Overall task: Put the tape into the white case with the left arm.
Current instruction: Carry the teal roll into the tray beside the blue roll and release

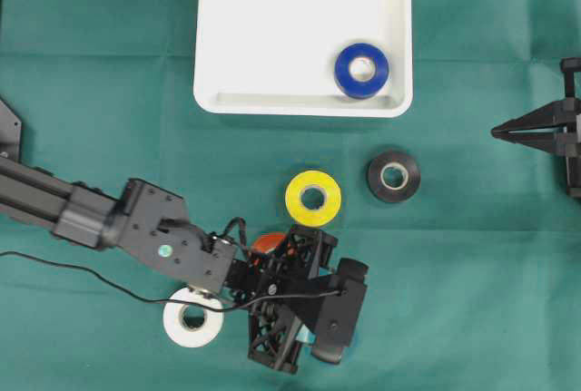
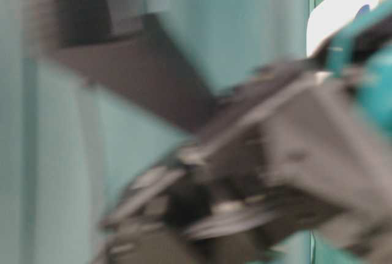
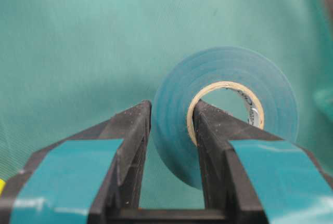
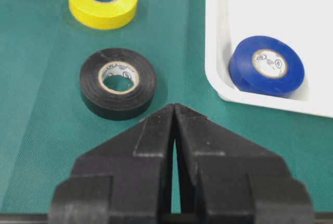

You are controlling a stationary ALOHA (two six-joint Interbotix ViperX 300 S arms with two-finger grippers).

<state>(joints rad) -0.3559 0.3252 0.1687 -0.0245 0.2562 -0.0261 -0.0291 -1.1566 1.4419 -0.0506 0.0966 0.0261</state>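
One view, table-level, is blurred past reading. Overhead, the left arm hides its pincer (image 3: 171, 130) and most of a red roll (image 1: 266, 242). Its wrist camera shows teal-banded fingers (image 3: 132, 146) clenched on a teal tape (image 3: 226, 112), one inside the core. White case (image 1: 272, 37) lies at upper centre.

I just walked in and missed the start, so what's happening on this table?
The left gripper has closed on a green tape roll, one finger outside the roll and one through its core. The white case at the far side of the green cloth already holds a blue roll. Yellow, black, white and orange-red rolls lie on the cloth. The right gripper is shut and holds nothing, off at the right edge.
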